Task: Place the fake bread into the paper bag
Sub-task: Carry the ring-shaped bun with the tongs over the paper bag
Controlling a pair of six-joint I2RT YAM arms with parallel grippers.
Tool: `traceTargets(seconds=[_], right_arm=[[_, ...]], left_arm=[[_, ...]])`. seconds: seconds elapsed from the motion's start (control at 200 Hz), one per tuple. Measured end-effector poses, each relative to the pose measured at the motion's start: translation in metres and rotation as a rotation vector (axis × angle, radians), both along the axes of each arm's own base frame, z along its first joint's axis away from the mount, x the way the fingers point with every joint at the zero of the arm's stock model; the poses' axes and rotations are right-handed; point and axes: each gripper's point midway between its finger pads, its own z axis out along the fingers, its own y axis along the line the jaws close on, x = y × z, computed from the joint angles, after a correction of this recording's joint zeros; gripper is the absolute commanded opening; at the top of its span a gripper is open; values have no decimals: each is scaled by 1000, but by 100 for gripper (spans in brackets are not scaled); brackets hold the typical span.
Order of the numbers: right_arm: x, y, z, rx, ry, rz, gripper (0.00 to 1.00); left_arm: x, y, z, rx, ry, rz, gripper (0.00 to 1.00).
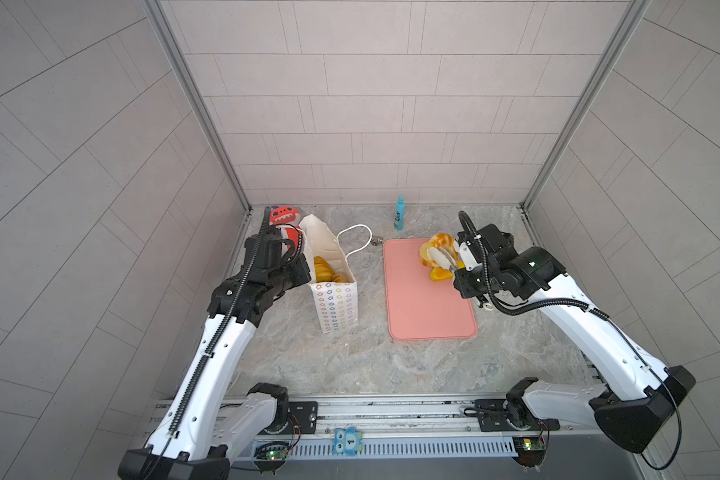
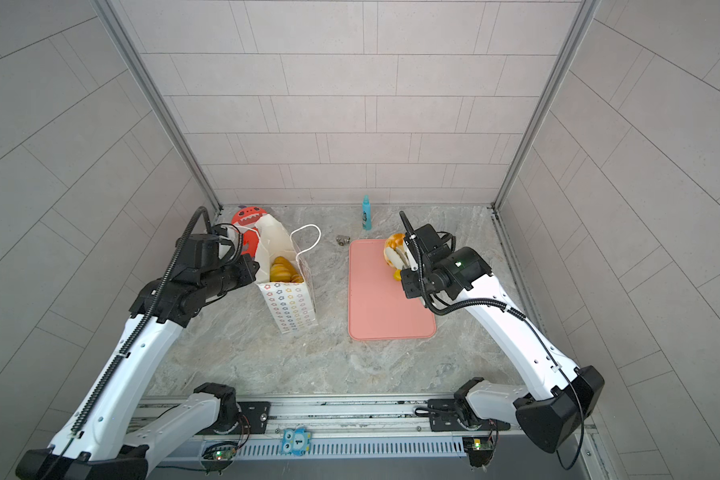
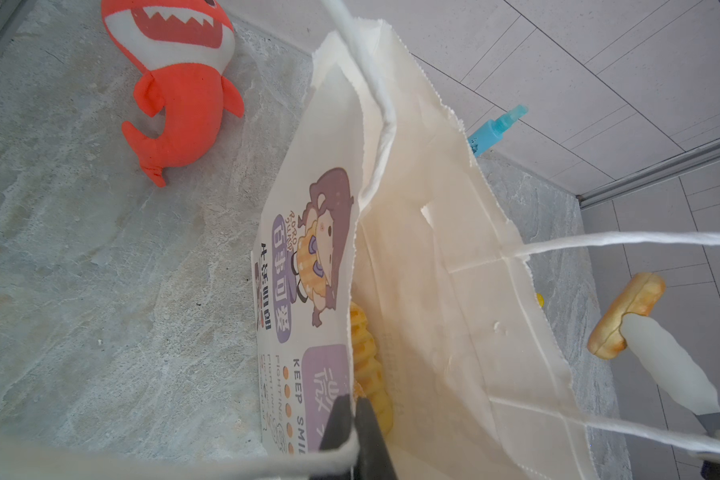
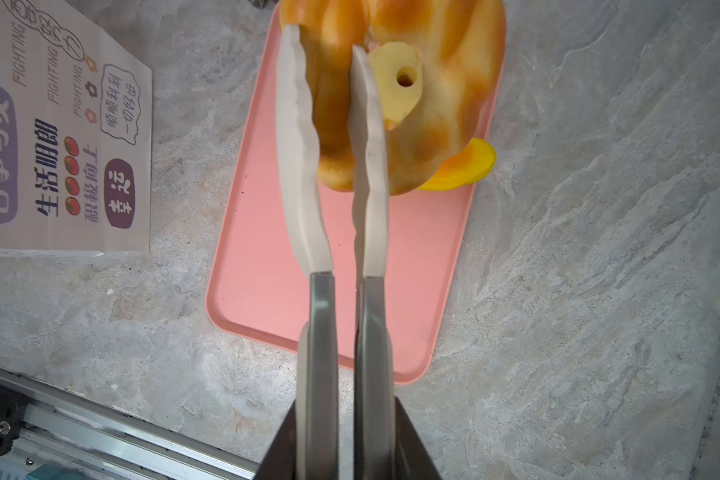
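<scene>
Golden-orange round toy bun (image 4: 454, 62) is pinched in my right jaws, apparently just off the flat pink tray (image 4: 267, 270); my left jaws clamp the rim of the tall white paper bag (image 1: 333, 307). Next: carry it over the mouth, release.

Fake bread (image 1: 441, 240) is golden-orange, paper bag (image 1: 335, 307) white with coloured flowers.

One paper bag (image 1: 335, 309), one tray (image 1: 427, 318), one shark (image 1: 281, 216), one bottle (image 1: 399, 214), at least four breads (image 1: 324, 269)
</scene>
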Motion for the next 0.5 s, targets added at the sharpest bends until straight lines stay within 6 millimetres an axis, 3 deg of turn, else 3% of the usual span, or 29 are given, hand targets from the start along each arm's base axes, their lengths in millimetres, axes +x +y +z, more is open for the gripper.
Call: traceTargets(seconds=[0.5], right_arm=[[12, 2, 51, 28, -125, 5, 28]], left_arm=[[0, 1, 0, 2, 0, 2, 6]])
